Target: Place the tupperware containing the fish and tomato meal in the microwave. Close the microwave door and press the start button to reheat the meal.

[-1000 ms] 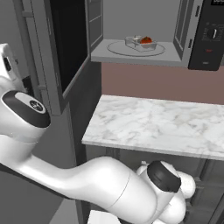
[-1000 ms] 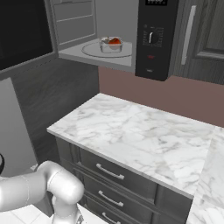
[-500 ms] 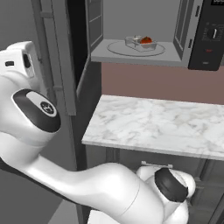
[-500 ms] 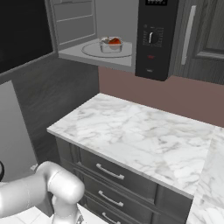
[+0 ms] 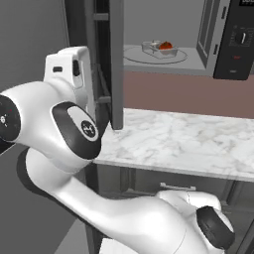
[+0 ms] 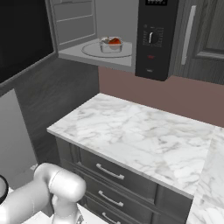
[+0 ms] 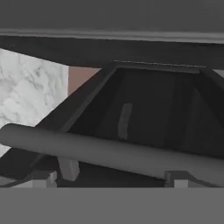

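Note:
The microwave (image 5: pixel 233 44) (image 6: pixel 151 39) hangs above the counter with its cavity showing. On the round turntable sits the tupperware (image 5: pixel 158 48) (image 6: pixel 110 44) with the red tomato piece (image 5: pixel 165 45) and pale fish inside. The microwave door (image 5: pixel 111 64) (image 6: pixel 24 35) stands out to the left, nearly edge-on in the left base view. My white hand (image 5: pixel 69 67) is right against the door's outer side. In the hand view my gripper (image 7: pixel 111 180) is open, and the door's grey bar handle (image 7: pixel 109 153) lies just ahead of the spread fingertips (image 7: pixel 43 179). Nothing is held.
A white marble counter (image 5: pixel 188 144) (image 6: pixel 140 135) lies below the microwave, over dark drawers (image 6: pixel 109 173). A reddish-brown backsplash (image 6: pixel 175 94) runs behind it. Dark tall cabinets (image 6: pixel 205 35) stand right of the microwave. My own arm bulks across the lower left base view.
My arm has swung to the right, bringing the hand to the door's outer side. The door now looks turned a little further toward the cavity.

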